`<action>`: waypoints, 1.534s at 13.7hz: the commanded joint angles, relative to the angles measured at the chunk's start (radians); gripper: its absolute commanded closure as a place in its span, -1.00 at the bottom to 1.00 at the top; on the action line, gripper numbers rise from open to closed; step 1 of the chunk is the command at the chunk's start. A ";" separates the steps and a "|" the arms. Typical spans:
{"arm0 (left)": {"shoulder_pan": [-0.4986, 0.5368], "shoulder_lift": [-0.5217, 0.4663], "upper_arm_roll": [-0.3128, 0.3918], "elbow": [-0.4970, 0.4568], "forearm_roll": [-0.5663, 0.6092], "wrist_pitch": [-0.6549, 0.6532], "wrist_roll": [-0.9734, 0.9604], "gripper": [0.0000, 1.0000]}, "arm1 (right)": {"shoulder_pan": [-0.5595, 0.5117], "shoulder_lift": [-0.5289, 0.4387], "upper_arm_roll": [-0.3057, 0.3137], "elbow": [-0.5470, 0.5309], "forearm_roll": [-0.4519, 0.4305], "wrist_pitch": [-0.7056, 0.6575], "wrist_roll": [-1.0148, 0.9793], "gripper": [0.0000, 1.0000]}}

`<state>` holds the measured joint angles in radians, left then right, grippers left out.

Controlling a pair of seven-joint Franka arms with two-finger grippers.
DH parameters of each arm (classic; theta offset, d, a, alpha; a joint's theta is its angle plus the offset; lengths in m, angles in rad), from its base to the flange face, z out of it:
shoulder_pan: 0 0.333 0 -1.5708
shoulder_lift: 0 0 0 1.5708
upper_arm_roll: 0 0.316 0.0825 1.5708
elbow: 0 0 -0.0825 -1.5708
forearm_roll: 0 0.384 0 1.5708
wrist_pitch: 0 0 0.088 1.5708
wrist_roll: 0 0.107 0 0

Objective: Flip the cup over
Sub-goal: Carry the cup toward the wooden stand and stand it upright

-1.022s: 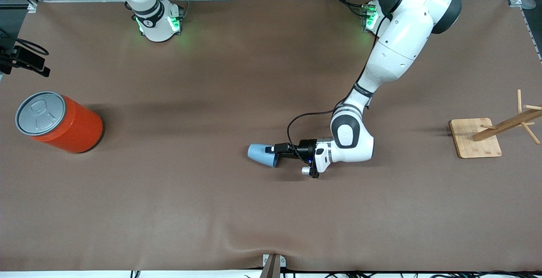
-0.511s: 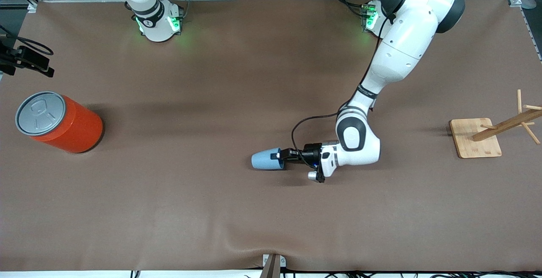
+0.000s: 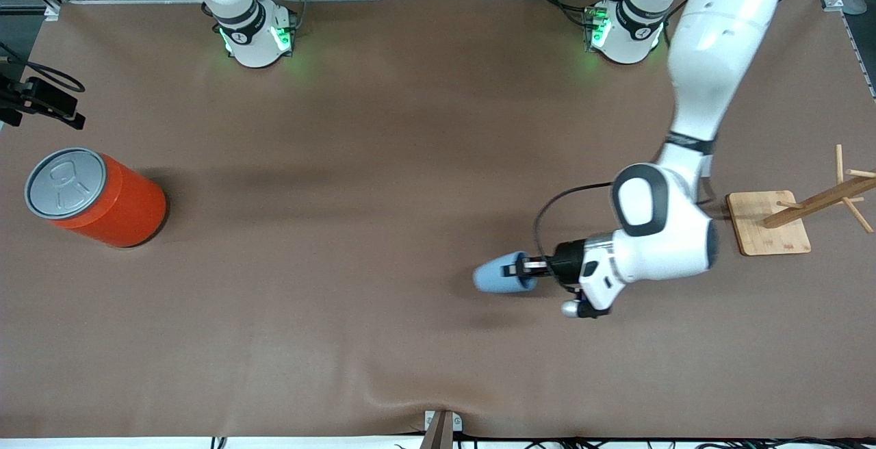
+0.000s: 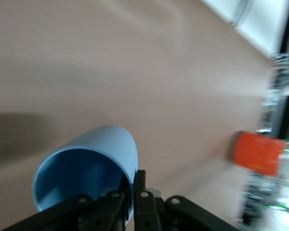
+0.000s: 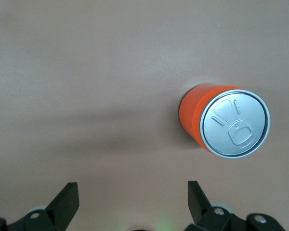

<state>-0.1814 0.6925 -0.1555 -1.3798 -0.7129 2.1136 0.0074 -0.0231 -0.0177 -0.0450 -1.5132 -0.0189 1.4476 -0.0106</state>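
The light-blue cup [image 3: 494, 276] is held on its side above the brown table, its open mouth toward the left gripper [image 3: 512, 270] and its base toward the right arm's end. The left gripper is shut on the cup's rim, one finger inside and one outside. In the left wrist view the cup [image 4: 106, 147] shows its darker blue inside, with the left gripper [image 4: 134, 177] pinching the wall. The right gripper [image 5: 132, 190] is open and empty, high over the table beside the orange can.
A large orange can [image 3: 96, 196] with a grey pull-tab lid stands upright at the right arm's end; it also shows in the right wrist view [image 5: 224, 122] and the left wrist view [image 4: 257, 153]. A wooden peg rack [image 3: 770, 223] stands at the left arm's end, close to the left arm's elbow.
The left arm has carried the cup toward the left arm's end of the table and slightly nearer the front camera. The can and rack have not moved.
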 commanded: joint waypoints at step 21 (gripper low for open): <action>0.234 -0.321 0.004 -0.567 0.757 0.121 -0.127 0.95 | -0.018 -0.001 -0.001 0.031 0.053 -0.035 -0.005 -1.00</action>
<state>0.0486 0.3922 -0.1484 -1.9220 0.0186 2.2147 -0.0936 -0.0315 -0.0180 -0.0525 -1.4989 0.0418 1.4280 -0.0101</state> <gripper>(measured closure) 0.947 0.000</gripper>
